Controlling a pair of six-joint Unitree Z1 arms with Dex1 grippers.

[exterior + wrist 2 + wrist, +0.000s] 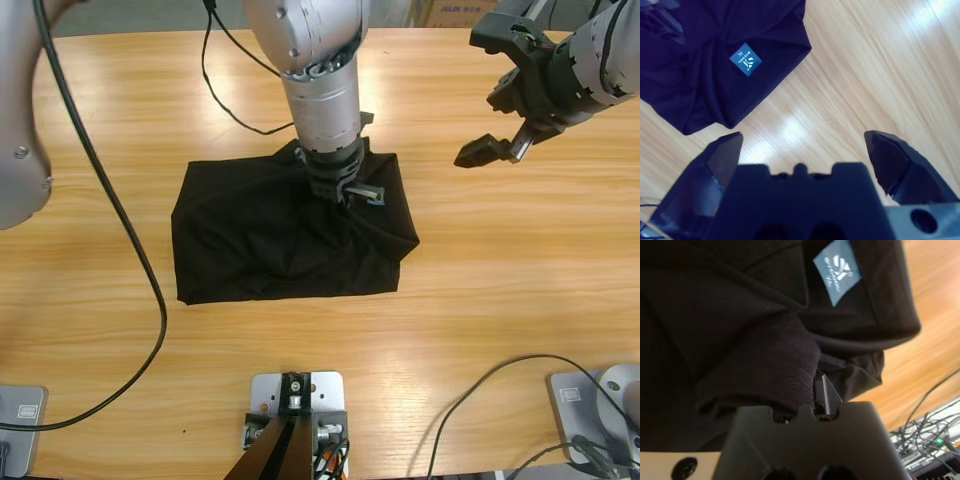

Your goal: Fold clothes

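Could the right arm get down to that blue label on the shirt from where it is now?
Probably not cleanly. The right gripper hangs open over bare table, off the black shirt, but the left gripper is clamped on cloth right beside the blue label, crowding that spot.

It looks like a robotics lab: a long light wooden table (520,300) carries loose black cables (130,260), and a tangle of wires with a small green indicator light (938,441) sits beside it.
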